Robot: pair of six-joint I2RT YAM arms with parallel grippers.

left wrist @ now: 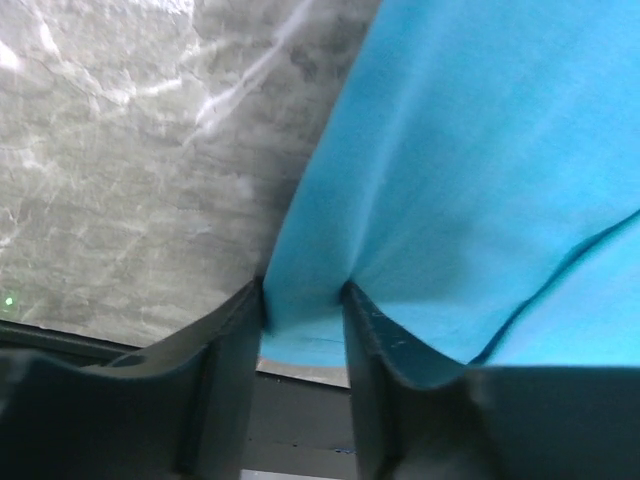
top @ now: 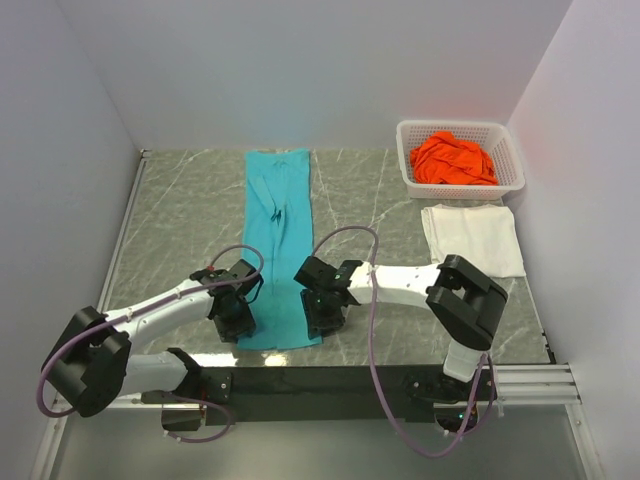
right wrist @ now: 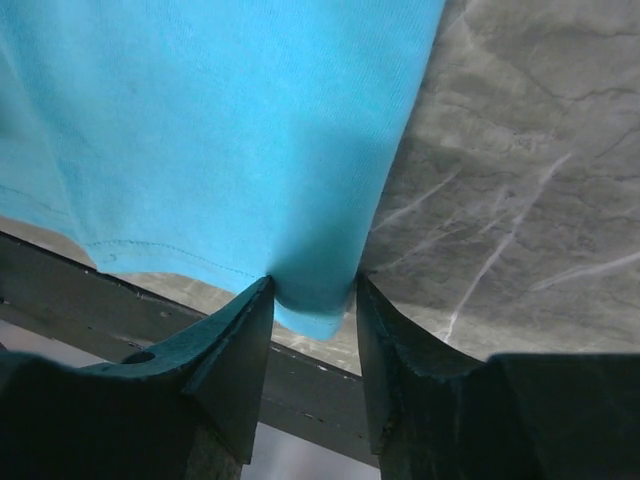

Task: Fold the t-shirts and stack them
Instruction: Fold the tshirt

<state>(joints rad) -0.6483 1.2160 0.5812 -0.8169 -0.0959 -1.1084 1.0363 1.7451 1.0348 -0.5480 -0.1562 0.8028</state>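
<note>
Top external view: the teal t-shirt [top: 280,230] lies as a long, narrow strip on the table [top: 180,220], running from between the two pincers straight away to the far edge. The left pincer [top: 232,320] sits at the strip's near left corner and the right pincer [top: 325,318] at its near right corner, level with each other. From above, their black bodies cover both corners, so the jaws themselves are hidden there.

In the left wrist view, teal cloth fills the gap between the two dark fingers [left wrist: 235,340] and touches both, creased where it enters. This pincer is closing on the shirt's edge. The rest of the cloth spreads ahead and to the right of the pincer, with bare marbled table to its left. A dark curved line off to the right marks another layer's edge. How many layers sit between the jaws cannot be told.

In the right wrist view, that pincer is likewise closing on a corner of the teal cloth, which touches both fingers. A stitched hem runs off to the left of the pincer, with bare table to its right. The corner's tip pokes out below the jaws, above a dark rail [right wrist: 80,290].

The white t-shirt [top: 472,238], a folded rectangle, lies well to the right of the right pincer and farther out, its near edge partly covered by that arm's elbow [top: 465,300]. Beyond it, the orange t-shirt [top: 455,160] is crumpled in a white lattice basket [top: 515,170], whose walls hide its lower part.
</note>
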